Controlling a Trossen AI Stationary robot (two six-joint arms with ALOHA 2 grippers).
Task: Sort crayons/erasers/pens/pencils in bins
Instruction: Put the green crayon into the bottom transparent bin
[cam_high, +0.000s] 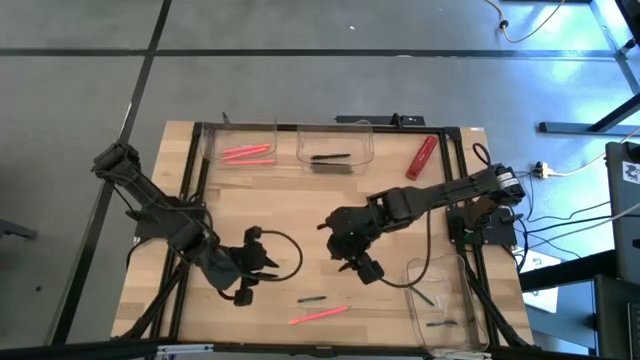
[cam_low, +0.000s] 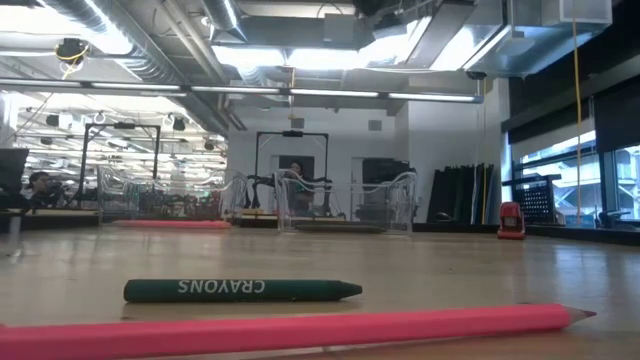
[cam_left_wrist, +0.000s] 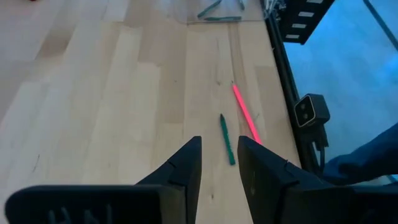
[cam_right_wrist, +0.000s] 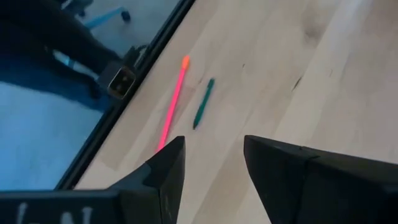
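Across the wooden table (cam_high: 300, 200) in the high view stand three clear bins: one at the upper left (cam_high: 240, 143) holding pink-red sticks (cam_high: 246, 153), one at upper centre (cam_high: 335, 145) holding a black pen (cam_high: 330, 157), and one at the lower right (cam_high: 440, 300) with two dark sticks (cam_high: 432, 310) inside. A red stapler (cam_high: 421, 157) lies on the table to the right of the centre bin. Two loose items lie near the lower edge: one dark green crayon (cam_high: 311, 299) and one long pink pencil (cam_high: 319, 316), just beside each other but apart. The low view shows the crayon (cam_low: 242, 290) with its printed label and the pencil (cam_low: 290, 330) in front of it.

Light wood planks make up the table, framed by black rails, on a grey floor. Beyond it the low view shows a large workroom with ceiling ducts and strip lights.

Left gripper (cam_high: 266, 258) hovers at lower centre-left, arm bent in from the left edge, fingers (cam_left_wrist: 186, 168) slightly parted and empty. Right gripper (cam_high: 352, 266) hangs at centre, arm reaching in from the right edge, fingers (cam_right_wrist: 168, 168) partly open, holding nothing, above and just to the right of the crayon.
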